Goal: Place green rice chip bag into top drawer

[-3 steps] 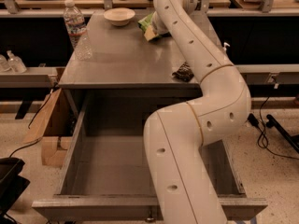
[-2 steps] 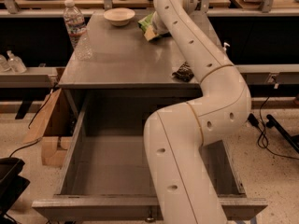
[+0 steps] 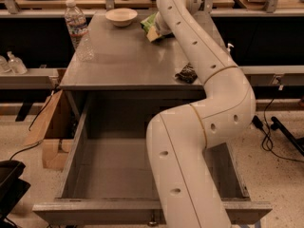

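The green rice chip bag [image 3: 151, 24] lies crinkled at the back of the grey table [image 3: 123, 61], right of the bowl. My white arm stretches over the table's right side to the bag. My gripper [image 3: 160, 29] sits at the arm's far end, right against the bag, mostly hidden behind the wrist. The top drawer [image 3: 109, 165] stands pulled out wide under the table's front edge, with its grey floor bare. The arm's elbow hangs over the drawer's right half.
A white bowl [image 3: 121, 17] and a clear water bottle [image 3: 78, 30] stand at the table's back left. A small black packet [image 3: 187, 73] lies by the arm near the right front edge. A cardboard box [image 3: 47, 132] sits on the floor at left, cables [image 3: 273, 132] at right.
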### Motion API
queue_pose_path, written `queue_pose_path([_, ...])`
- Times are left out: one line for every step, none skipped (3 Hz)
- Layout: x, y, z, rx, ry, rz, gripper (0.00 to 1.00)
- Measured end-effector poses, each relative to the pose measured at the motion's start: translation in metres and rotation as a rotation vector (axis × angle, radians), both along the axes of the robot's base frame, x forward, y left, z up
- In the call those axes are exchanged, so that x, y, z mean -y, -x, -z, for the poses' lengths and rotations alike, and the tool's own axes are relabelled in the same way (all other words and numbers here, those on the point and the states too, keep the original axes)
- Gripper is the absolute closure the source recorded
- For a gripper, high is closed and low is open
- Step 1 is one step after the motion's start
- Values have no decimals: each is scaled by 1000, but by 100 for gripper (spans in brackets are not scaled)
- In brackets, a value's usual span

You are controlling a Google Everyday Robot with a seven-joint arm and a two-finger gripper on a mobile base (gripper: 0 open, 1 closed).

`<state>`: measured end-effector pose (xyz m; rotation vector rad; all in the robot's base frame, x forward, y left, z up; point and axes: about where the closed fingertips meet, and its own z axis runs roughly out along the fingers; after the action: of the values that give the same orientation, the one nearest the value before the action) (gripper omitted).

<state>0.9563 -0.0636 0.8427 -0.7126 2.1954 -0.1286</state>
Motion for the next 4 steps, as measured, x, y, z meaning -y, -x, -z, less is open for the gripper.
queue_pose_path([0, 0, 0, 0, 0, 0, 100])
queue_pose_path([0, 0, 0, 0, 0, 0, 100])
queue_pose_path([0, 0, 0, 0, 0, 0, 100])
queue_pose_path([0, 0, 0, 0, 0, 0, 100])
